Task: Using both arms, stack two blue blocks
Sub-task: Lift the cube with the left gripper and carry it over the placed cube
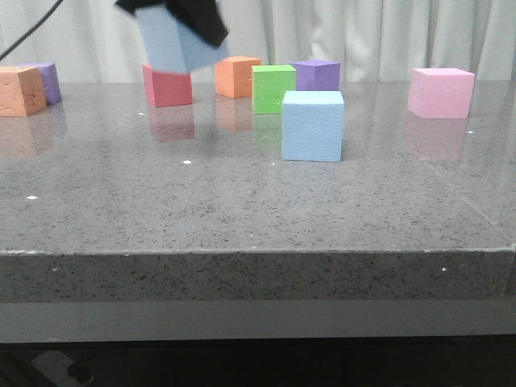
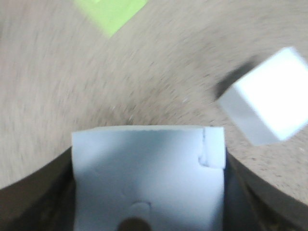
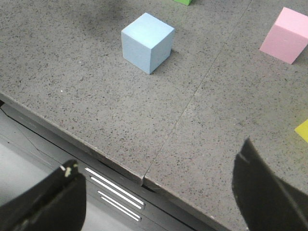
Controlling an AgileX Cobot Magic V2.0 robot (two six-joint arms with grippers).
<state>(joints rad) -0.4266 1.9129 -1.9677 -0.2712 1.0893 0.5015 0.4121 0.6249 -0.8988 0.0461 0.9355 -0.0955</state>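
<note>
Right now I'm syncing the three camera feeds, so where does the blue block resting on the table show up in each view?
Front view: blue block on the table, centre-right, before the green cube.
Left wrist view: upper right, beyond the held blue block.
Right wrist view: upper centre.
Shared landmark: the green cube.

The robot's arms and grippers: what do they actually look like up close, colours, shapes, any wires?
Mostly black. The left gripper is a dark, bulky, angular mass in the front view, with a thin black cable trailing off behind it. The right gripper has two broad matte black fingers with angled tips; one carries a small pale scuff. No coloured markings or sleeves show.
</note>
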